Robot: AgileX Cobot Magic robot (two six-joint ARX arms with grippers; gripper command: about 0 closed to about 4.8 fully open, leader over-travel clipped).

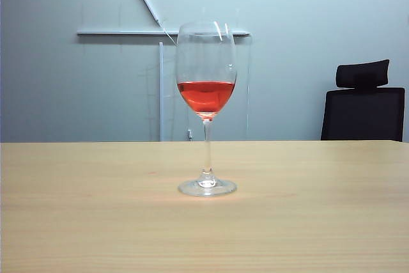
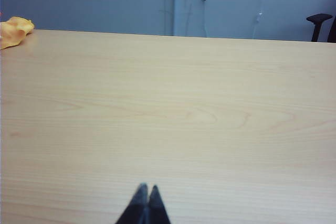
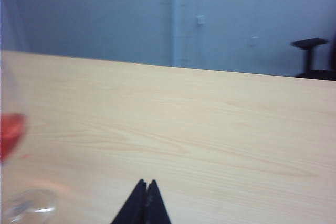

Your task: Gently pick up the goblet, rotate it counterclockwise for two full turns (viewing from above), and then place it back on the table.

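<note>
Clear goblet (image 1: 206, 110) upright on table (image 1: 77, 222), left gripper (image 2: 146, 188) and right gripper (image 3: 146, 182) jaws clenched, empty

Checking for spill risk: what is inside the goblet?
Red liquid fills the lower part of the goblet bowl; above it the bowl looks empty. The glass is clear, so nothing inside is hidden.

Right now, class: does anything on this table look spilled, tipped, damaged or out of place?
Nothing is spilled or tipped: the goblet stands upright on the table, red liquid level. The only stray thing is a crumpled yellow object at the table's far edge.
</note>
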